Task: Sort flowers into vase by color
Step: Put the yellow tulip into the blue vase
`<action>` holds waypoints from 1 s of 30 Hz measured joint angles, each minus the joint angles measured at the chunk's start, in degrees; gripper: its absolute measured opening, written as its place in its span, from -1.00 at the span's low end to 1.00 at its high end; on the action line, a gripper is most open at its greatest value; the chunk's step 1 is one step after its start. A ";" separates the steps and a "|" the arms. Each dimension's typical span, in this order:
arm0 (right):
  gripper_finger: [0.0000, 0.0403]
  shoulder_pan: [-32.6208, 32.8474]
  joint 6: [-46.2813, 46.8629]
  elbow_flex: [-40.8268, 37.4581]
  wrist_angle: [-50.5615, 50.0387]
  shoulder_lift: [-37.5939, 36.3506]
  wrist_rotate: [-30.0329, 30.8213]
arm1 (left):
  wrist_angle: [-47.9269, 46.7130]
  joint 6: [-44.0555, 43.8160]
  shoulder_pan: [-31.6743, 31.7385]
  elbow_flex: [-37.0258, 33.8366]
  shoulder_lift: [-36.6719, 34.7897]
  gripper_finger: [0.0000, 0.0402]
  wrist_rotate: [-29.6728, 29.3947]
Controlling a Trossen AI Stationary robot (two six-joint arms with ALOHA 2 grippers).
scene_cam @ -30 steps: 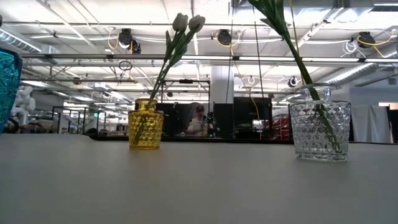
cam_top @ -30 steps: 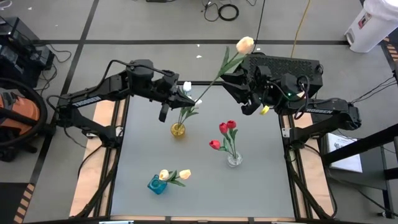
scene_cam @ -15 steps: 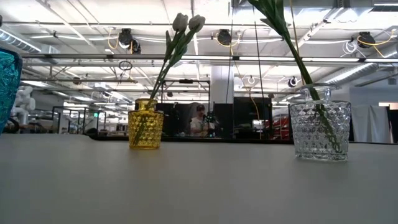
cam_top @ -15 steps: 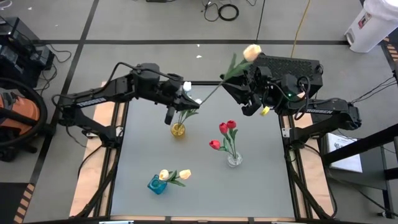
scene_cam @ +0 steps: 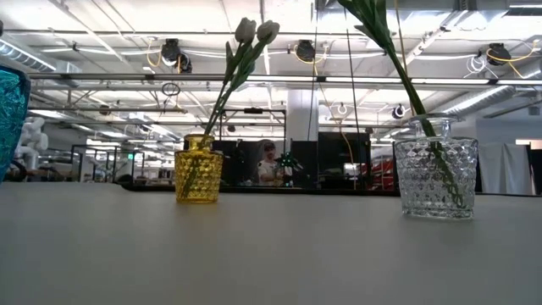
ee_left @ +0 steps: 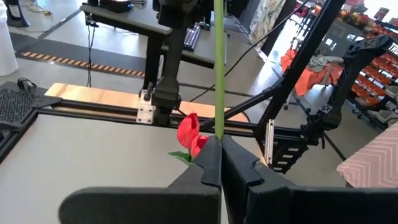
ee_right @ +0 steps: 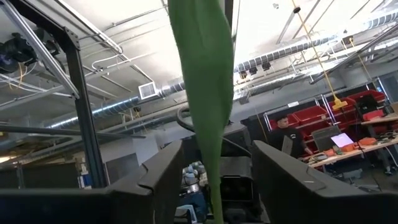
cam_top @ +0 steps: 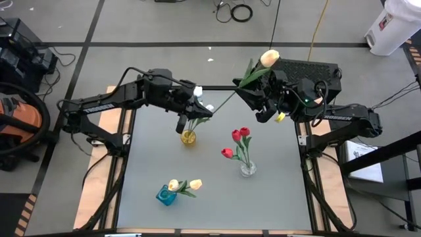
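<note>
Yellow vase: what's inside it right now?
The yellow vase holds white tulips, stems leaning right in the low view. From above, the left claw covers part of them, so their count is unclear.

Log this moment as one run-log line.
left gripper: shut on yellow tulip's stem | right gripper: open around leaf | yellow vase: white tulips | clear vase: red

Four camera views are given.
The tabletop (cam_top: 210,191) is seen from overhead and level; yellow vase (cam_top: 189,137) is shared.
</note>
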 joint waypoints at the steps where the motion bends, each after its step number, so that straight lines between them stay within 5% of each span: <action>1: -0.09 0.00 -0.02 0.00 0.00 0.00 0.00 | 0.00 -0.01 0.00 0.00 0.00 -1.00 0.00; 7: -0.21 0.00 -0.08 0.00 0.00 0.00 -1.24 | 0.00 0.03 0.00 0.00 0.00 -1.00 0.02; 18: -0.95 0.00 -1.06 0.00 -0.01 0.00 -1.51 | -0.03 0.00 0.00 0.00 0.00 -1.00 0.02; 30: -0.99 -0.02 -0.64 0.02 -0.02 -0.02 -4.07 | -0.11 -0.02 0.00 0.00 0.00 -1.00 0.16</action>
